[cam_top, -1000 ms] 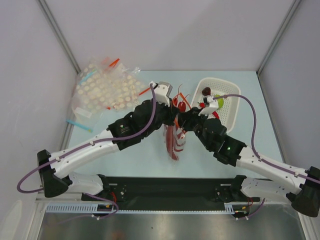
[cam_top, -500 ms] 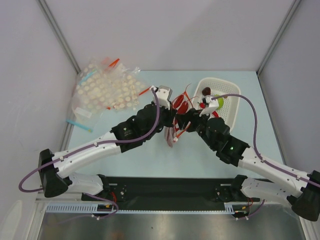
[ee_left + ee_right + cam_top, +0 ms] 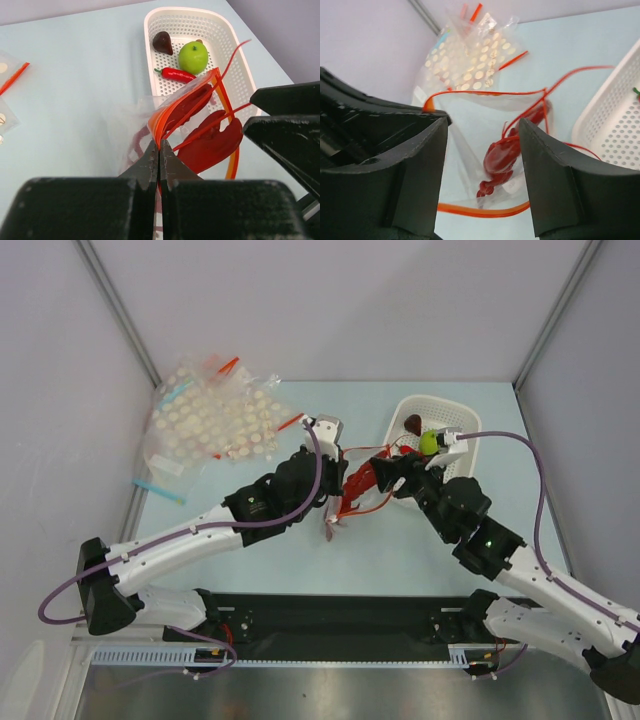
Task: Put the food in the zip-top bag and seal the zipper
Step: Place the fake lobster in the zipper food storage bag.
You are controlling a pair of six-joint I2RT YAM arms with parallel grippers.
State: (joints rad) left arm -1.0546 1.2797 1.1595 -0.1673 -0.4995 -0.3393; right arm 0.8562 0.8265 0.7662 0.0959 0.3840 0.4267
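Observation:
The clear zip-top bag [image 3: 336,520] hangs above the table with the red lobster [image 3: 356,492] inside it. My left gripper [image 3: 338,483] is shut on the bag's red zipper strip [image 3: 161,125], seen pinched at the fingertips in the left wrist view [image 3: 159,146]. The lobster [image 3: 212,142] shows through the plastic just beyond them. My right gripper [image 3: 370,478] is open and empty, facing the bag's open mouth. In the right wrist view [image 3: 482,150] the lobster [image 3: 502,156] lies down inside the bag, with the zipper's near edge [image 3: 485,212] below and the far edge above.
A white basket [image 3: 462,465] at the back right holds a green fruit [image 3: 429,443], a red chilli [image 3: 176,75] and a brown piece [image 3: 412,423]. Dotted and blue-strip bags [image 3: 205,420] lie piled at the back left by the wall.
The right gripper has let go of the bag, opened and drawn back to the right. The left gripper has lowered the bag, which now hangs shorter and tilted, lobster inside.

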